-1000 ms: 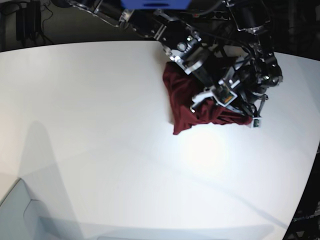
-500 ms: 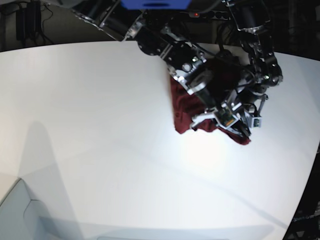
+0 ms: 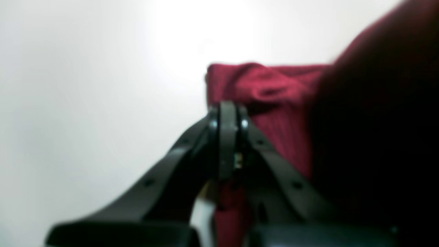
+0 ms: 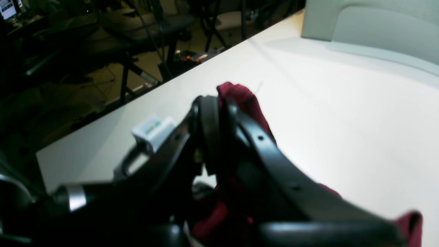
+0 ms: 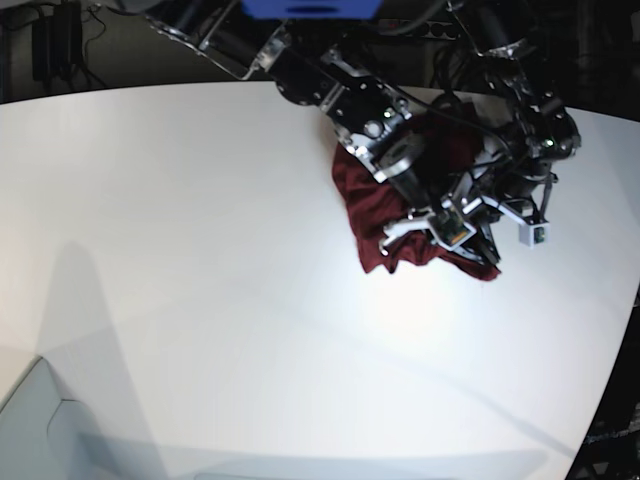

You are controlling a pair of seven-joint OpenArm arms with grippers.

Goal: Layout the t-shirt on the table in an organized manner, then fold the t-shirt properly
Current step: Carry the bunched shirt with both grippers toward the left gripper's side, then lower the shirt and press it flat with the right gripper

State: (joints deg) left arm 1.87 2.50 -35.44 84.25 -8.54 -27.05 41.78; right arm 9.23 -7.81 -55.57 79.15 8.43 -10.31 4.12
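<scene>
Since 1 second ago, my right gripper (image 4: pixel 214 113), pinching the maroon t-shirt (image 5: pixel 365 205), moved rightward.

Two black-and-silver robot arms are showing exposed joints, dark cables and small green indicator lights. The left pincer (image 3: pixel 226 113) is displaying glossy black curved fingers dotted with screw holes; the right pincer (image 4: pixel 214 109) is matching it, and a small white box (image 4: pixel 154 129) is showing beside it.
</scene>
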